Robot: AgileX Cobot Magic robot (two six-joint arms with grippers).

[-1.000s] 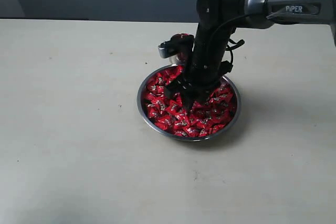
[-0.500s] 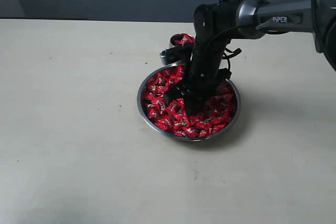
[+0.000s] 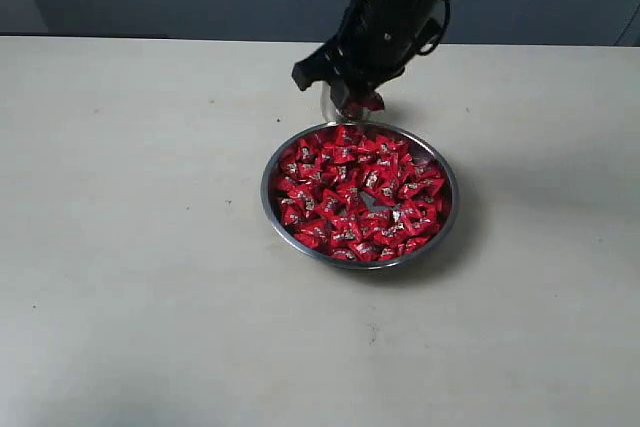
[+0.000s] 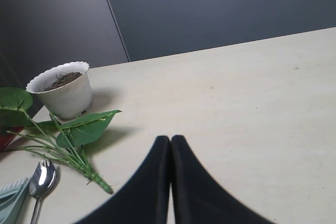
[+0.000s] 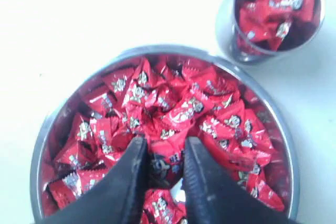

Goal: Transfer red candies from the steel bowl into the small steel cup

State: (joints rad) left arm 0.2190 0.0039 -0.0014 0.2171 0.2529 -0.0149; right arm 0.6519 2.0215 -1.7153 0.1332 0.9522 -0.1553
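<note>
Candy (image 5: 167, 165), one red crinkle-wrapped piece, was pinched between the fingers of the right hand (image 5: 165, 144), which hung above the steel bowl (image 5: 173, 49). The other red candies (image 5: 184, 108) lay heaped directly below it; the small steel cup (image 5: 227, 35), partly filled, stood just beyond the bowl's rim. Judged light, slippery and crushable: best gripped across the body, not the wrapper's ends. Left hand (image 4: 170, 141) was clenched on nothing, over the surface (image 4: 252, 93).

Right end effector (image 5: 165, 149) aloft, gripping; left end effector (image 4: 170, 141) closed.
</note>
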